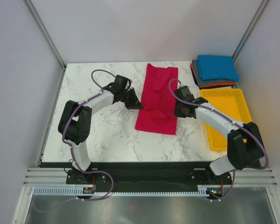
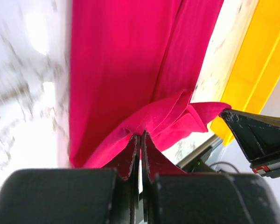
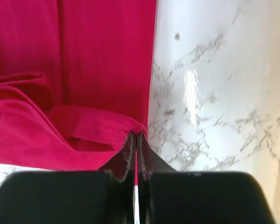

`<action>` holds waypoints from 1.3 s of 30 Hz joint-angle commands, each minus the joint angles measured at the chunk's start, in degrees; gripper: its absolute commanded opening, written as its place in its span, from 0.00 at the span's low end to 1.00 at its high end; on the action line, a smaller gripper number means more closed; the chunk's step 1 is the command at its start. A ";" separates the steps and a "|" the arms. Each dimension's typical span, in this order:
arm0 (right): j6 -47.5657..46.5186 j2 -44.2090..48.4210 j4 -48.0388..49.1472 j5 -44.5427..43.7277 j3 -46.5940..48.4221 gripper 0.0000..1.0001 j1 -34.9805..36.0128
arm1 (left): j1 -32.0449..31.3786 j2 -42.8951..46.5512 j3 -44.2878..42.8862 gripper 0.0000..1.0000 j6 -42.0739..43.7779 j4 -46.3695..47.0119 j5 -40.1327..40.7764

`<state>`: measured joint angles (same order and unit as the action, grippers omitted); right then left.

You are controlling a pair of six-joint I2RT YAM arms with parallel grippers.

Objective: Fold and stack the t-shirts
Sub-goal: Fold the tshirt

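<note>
The crimson-red t-shirt (image 1: 157,88) lies as a long narrow strip down the middle of the table, with its middle bunched up. My left gripper (image 1: 138,106) is shut on the shirt's left edge about halfway along; the left wrist view shows the cloth (image 2: 116,60) pinched at the fingertips (image 2: 141,136) and pulled into folds. My right gripper (image 1: 176,111) is shut on the right edge opposite; in the right wrist view a hemmed fold of red cloth (image 3: 84,56) sits in the tips (image 3: 136,136). At the back right corner is a stack of folded t-shirts: blue (image 1: 218,66) over dark grey (image 1: 209,83) and orange (image 1: 220,86).
A yellow plastic tray (image 1: 240,103) sits along the table's right edge, just beyond my right arm, and it shows in the left wrist view (image 2: 252,60). White marble tabletop (image 1: 107,135) lies bare to the left of and in front of the shirt. Grey walls close in the sides.
</note>
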<state>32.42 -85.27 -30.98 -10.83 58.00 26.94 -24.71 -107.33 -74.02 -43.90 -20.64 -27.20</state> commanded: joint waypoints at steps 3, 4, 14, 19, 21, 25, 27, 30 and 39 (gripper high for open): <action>-7.72 -5.77 3.03 8.01 8.09 0.00 -4.96 | 3.00 -7.70 -12.27 0.02 6.18 -1.86 -5.22; -7.90 -7.87 3.38 9.15 9.75 0.00 -5.84 | 3.00 -8.85 -14.20 0.02 7.15 -1.86 -5.84; -7.82 -16.94 6.46 13.29 16.71 0.00 -10.15 | 5.20 -20.37 -29.94 0.02 7.16 -4.93 -6.37; -7.55 -19.40 6.55 14.17 18.90 0.00 -11.20 | 5.90 -23.45 -33.90 0.02 6.64 -4.93 -5.93; -7.38 -20.80 6.64 14.26 19.34 0.00 -11.82 | 6.34 -25.12 -35.14 0.02 6.37 -5.11 -6.28; -6.85 -23.09 6.55 15.05 20.75 0.00 -13.23 | 7.04 -27.75 -37.77 0.03 6.28 -5.20 -6.72; -6.85 -24.14 6.46 15.31 21.28 0.01 -13.84 | 7.22 -29.16 -38.83 0.03 6.46 -5.20 -7.69; -6.41 -25.03 6.37 16.01 22.16 0.01 -14.63 | 7.39 -30.57 -40.85 0.07 7.07 -5.20 -9.35; -6.76 -29.85 5.67 19.35 29.09 0.05 -17.27 | 10.46 -27.06 -39.98 0.26 9.53 -5.37 -5.59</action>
<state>25.67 -113.32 -25.93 6.52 82.72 10.85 -16.58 -138.34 -113.54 -37.28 -26.39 -34.33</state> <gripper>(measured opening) 0.055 0.240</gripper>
